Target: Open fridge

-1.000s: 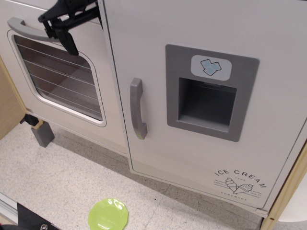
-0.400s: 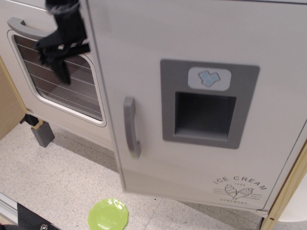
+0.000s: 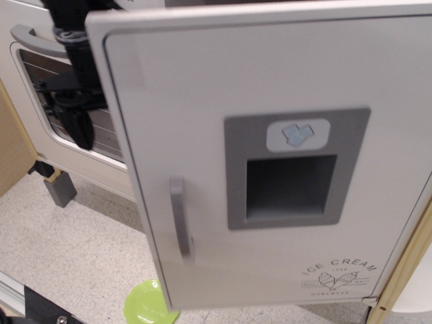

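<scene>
The fridge door [image 3: 202, 88] is white and stands swung open toward the camera, hinged at the right. Its vertical grey handle [image 3: 178, 217] is near the free left edge. The grey ice-dispenser panel [image 3: 291, 169] with the blue cubes sticker and the "ICE CREAM" print [image 3: 337, 271] show on its front. My black gripper [image 3: 76, 125] hangs at the upper left, just left of and behind the door's free edge, fingers pointing down in front of the oven window. The door hides part of it, so I cannot tell how its jaws stand.
The white oven door [image 3: 27, 125] with striped window and horizontal grey handle [image 3: 30, 37] is at the left, shut. A green plate [image 3: 143, 307] lies on the floor, partly under the fridge door. A grey block [image 3: 59, 190] stands at the lower left. Wooden posts [image 3: 405, 270] frame the right side.
The fridge door has swung out toward the camera, its free edge moving left over the oven. The gripper has moved down and a little left beside that edge.
</scene>
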{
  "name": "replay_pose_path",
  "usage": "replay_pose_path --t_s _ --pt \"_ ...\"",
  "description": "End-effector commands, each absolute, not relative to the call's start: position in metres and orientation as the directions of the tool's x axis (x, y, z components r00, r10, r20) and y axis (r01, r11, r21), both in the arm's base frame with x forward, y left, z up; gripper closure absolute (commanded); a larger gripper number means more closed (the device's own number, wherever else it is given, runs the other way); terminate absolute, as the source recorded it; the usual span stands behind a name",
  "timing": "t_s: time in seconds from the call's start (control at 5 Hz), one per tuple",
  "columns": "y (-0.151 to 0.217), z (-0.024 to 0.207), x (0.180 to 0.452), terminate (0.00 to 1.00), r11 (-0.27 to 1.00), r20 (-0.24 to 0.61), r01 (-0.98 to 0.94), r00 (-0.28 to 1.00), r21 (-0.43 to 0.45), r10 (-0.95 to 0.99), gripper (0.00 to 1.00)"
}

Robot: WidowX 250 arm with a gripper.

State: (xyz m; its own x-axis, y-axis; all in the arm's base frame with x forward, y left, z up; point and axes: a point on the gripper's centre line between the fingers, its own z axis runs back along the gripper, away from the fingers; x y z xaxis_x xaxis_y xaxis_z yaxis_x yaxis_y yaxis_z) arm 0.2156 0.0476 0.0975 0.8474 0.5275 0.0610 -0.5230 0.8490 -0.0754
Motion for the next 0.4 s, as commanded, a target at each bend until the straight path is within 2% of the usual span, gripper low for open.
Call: replay_pose_path --t_s 0.0,0.2 --pt "0.024 0.117 0.187 0.0 0.934 0.138 -0.352 0.924 -0.057 0.357 0.0" --pt "0.003 0.115 0.177 1.0 0.938 0.128 -0.333 0.93 -0.1 0.344 0.0"
